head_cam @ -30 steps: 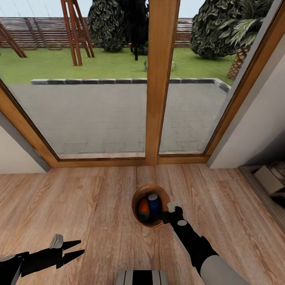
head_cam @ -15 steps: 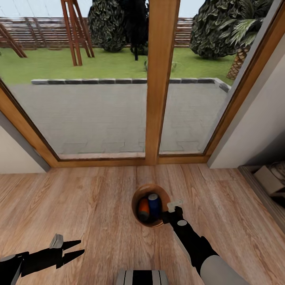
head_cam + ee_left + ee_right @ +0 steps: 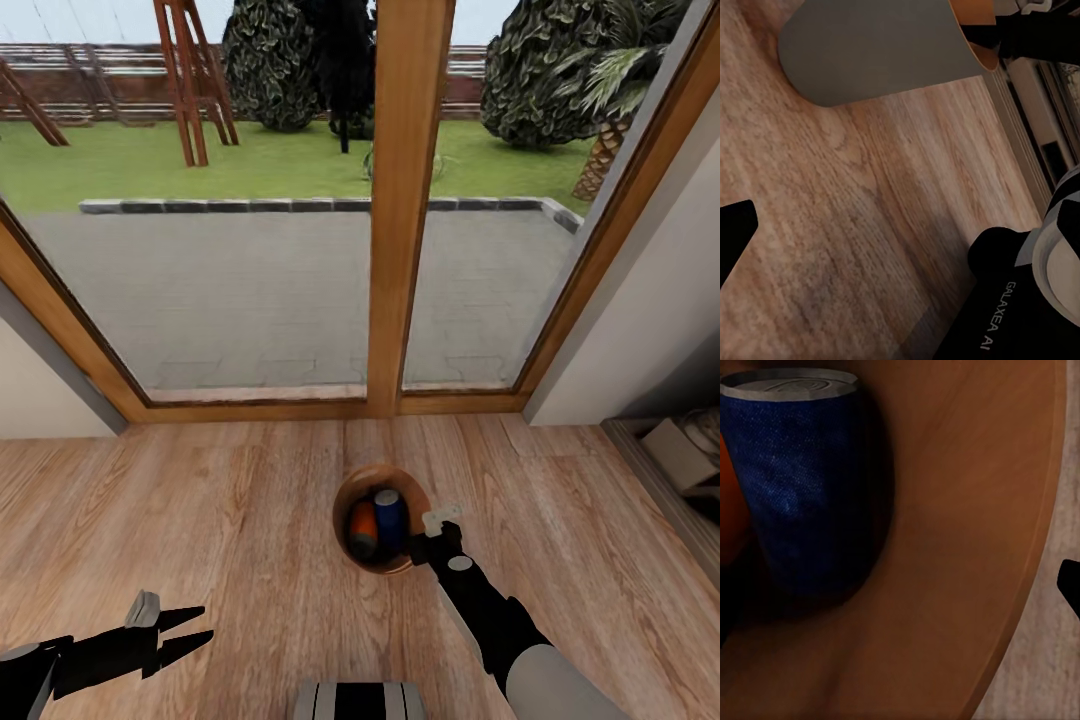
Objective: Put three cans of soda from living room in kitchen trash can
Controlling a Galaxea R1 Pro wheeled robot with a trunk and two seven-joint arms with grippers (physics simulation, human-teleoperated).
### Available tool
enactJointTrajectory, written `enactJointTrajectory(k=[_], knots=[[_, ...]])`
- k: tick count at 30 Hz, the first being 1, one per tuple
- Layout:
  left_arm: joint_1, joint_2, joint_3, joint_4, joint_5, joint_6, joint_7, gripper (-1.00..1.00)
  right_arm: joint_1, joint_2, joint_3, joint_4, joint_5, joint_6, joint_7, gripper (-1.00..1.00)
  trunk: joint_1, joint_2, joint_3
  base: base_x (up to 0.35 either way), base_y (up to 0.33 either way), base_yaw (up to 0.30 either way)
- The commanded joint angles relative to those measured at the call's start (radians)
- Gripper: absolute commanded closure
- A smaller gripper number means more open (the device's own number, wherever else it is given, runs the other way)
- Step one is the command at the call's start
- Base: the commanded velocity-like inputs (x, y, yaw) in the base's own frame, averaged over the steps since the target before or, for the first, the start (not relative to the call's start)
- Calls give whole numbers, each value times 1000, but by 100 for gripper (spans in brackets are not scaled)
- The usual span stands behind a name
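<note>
Head view: the tash can (image 3: 382,518) stood on the wood plank floor (image 3: 230,520) just inside the wood-framed glass doors (image 3: 405,200), and I saw in it a dark blue can of soda (image 3: 391,521) upright beside an orange can of soda (image 3: 362,530); a third can I could not make out. My right pincer (image 3: 437,529) hung at the can's rim on the side nearer the robot, with its black fingers (image 3: 441,517) over the rim; whether they were spread or pressed together I could not tell. My left pincer (image 3: 195,628) was held low over the floor, well apart from the bin, its two dark fingers spread and pinching nothing. Right wrist view: the blue can (image 3: 799,480) with its grey metal top leaned against the brown inner wall (image 3: 960,525). Left wrist view: the bin's dark grey outer wall (image 3: 877,49) rose from the planks.
</note>
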Motion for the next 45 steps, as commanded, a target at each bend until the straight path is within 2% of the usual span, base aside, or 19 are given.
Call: enactJointTrajectory(k=[1, 45], knots=[[0, 0, 0, 0, 0, 0, 0, -100, 1, 0, 0, 33, -1, 0, 0, -100, 0, 0, 0, 0, 0, 0], [0, 0, 0, 0, 0, 0, 0, -100, 1, -1, 0, 33, -1, -1, 0, -100, 0, 0, 0, 0, 0, 0]])
